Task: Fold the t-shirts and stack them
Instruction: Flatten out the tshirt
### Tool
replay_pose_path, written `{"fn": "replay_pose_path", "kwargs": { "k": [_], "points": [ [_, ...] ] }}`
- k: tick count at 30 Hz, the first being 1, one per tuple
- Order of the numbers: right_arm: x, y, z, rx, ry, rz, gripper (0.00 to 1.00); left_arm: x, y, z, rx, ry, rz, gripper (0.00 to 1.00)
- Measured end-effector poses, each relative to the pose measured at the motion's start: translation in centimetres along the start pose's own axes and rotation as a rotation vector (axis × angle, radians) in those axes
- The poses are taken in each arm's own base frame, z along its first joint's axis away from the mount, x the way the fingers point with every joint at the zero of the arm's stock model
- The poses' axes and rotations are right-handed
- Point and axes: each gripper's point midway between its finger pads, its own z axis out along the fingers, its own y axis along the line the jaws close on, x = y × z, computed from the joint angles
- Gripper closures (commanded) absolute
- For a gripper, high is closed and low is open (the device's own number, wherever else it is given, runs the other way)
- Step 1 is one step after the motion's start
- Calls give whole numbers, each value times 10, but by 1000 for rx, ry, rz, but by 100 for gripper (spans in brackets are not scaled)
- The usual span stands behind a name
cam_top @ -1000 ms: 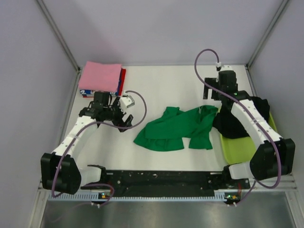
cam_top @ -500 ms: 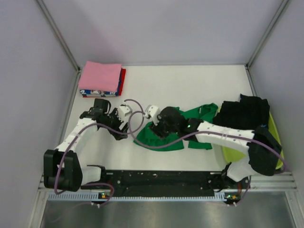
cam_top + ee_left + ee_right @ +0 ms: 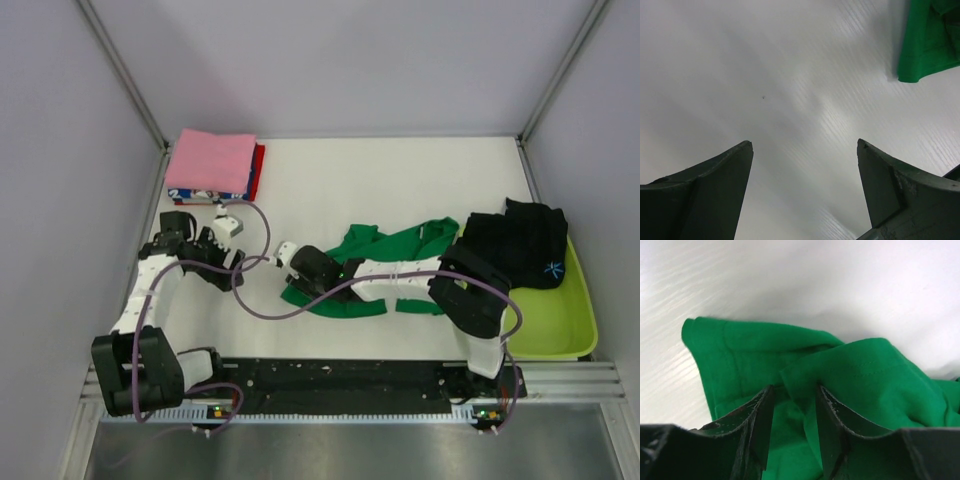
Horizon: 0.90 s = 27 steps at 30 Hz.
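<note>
Since a second ago we see the right arm (image 3: 400, 272) swing from the right side across to the left edge of the green t-shirt (image 3: 390, 245), crumpled mid-frame on the white tabletop (image 3: 400, 180). At right, the lime tub (image 3: 565, 325) carries the black t-shirt (image 3: 515, 245) over its far rim. At upper left sits the folded stack (image 3: 212, 165), pink on top. Our right gripper (image 3: 792, 390) is closing on a green fold; our left gripper (image 3: 805, 145) gapes wide over bare tabletop, holding nothing.

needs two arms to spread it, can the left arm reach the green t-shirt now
Probably yes: the left end effector is open over bare table, and a corner of the green t-shirt lies close ahead with nothing between them.
</note>
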Motion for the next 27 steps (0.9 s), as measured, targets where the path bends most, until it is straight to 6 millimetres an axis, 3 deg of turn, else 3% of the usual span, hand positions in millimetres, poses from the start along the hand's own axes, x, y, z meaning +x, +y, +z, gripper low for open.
{"fn": "replay_pose_path", "kwargs": {
  "k": [6,9,17,22,25,27],
  "points": [
    [-4,-17,7,96,-8,24,79,1,0,0,3,5,0,12],
    [-4,-23,7,119,-7,36,100,3,-2,0,12,11,-2,12],
    [-7,-35,2,152,-17,78,100,3,-11,-2,50,11,-8,13],
    [-20,-44,-21,146,-76,145,100,-7,-21,-4,93,-1,35,17],
    [-35,-58,-44,138,-142,220,100,-15,-40,-1,152,5,102,17],
    [-42,-77,-62,150,-190,287,100,-24,-67,5,228,9,190,17]
  ]
}}
